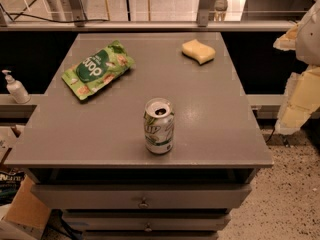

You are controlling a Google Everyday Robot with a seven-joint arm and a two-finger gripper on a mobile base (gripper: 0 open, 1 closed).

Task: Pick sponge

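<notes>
The sponge (pixel 198 51) is a small pale yellow foam block with wavy sides. It lies flat at the far right of the grey table top (pixel 210 114). My gripper (pixel 299 79) hangs at the right edge of the view, beyond the table's right side. It is well to the right of the sponge and apart from it. Its flat pale yellow fingers (pixel 300 101) point downward and hold nothing that I can see.
An open green and white soda can (pixel 159 126) stands upright near the table's front middle. A green snack pouch (pixel 98 69) lies at the far left. A white pump bottle (pixel 15 87) stands on a ledge left of the table. Drawers (pixel 143 196) sit under the top.
</notes>
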